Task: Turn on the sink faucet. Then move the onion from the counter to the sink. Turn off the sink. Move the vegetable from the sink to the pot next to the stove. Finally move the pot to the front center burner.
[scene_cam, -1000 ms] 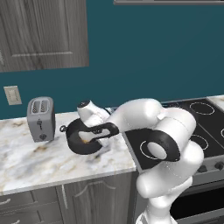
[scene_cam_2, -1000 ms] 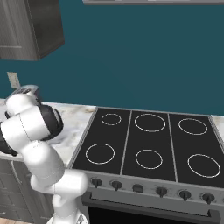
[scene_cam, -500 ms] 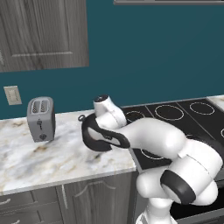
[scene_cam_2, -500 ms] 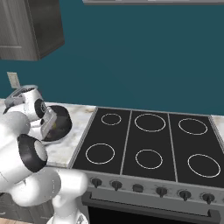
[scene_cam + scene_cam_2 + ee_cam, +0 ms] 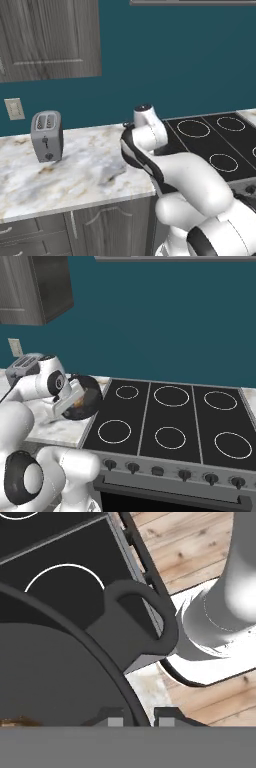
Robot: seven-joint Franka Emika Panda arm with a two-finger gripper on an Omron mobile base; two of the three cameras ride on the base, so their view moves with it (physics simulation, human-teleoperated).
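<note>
The pot (image 5: 80, 398), rim pinched in the closed gripper (image 5: 136, 716), has swung from counter (image 5: 75, 170) toward stove (image 5: 170, 416).

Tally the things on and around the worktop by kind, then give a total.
Toaster: 1
Pot: 1
Onion in the pot: 1
Stove: 1
Burner rings on the stove: 6
Wall outlet: 1
Total: 11
</note>
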